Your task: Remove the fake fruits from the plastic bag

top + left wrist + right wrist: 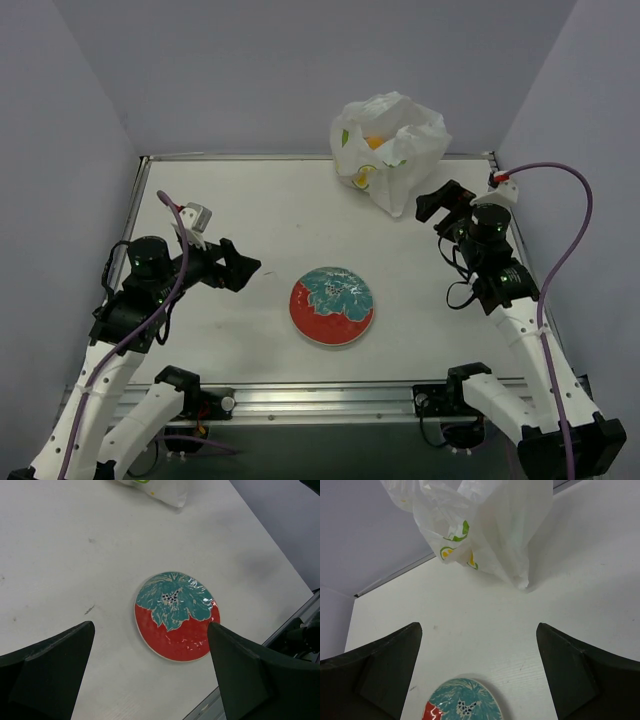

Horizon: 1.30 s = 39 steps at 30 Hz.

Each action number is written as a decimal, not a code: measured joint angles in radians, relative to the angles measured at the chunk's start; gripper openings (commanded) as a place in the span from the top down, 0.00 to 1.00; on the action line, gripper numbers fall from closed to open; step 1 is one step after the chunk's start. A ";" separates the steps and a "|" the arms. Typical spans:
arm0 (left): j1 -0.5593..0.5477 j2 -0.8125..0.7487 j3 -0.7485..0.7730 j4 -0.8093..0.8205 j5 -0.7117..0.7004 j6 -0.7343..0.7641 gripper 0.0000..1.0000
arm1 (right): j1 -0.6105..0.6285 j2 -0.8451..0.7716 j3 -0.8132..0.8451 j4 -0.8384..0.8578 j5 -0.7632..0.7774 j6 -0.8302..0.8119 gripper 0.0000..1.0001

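The translucent white plastic bag [390, 148] stands bunched at the back of the table, with green and yellow print. An orange fruit [373, 142] shows through its open top; the other fruits are hidden inside. The bag also fills the top of the right wrist view [485, 525], and its lower corner shows in the left wrist view [160, 489]. My left gripper [243, 268] is open and empty, left of the plate. My right gripper [438, 203] is open and empty, just right of the bag and apart from it.
A red-and-teal floral plate [332, 305] lies at the front middle of the table, also in the left wrist view [176, 615] and the right wrist view [462, 702]. A metal rail [320, 400] edges the table's front. Grey walls enclose the back and sides.
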 measured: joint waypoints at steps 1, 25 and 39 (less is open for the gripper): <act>-0.003 -0.002 0.000 0.000 -0.001 0.003 0.06 | 0.006 0.022 0.011 0.000 0.014 0.000 0.07; -0.052 -0.030 0.008 -0.014 -0.042 0.014 0.06 | 0.130 0.575 0.336 0.133 0.305 -0.080 0.03; -0.056 0.050 0.010 -0.016 -0.084 0.007 0.06 | 0.098 1.067 0.716 0.193 0.294 -0.245 1.00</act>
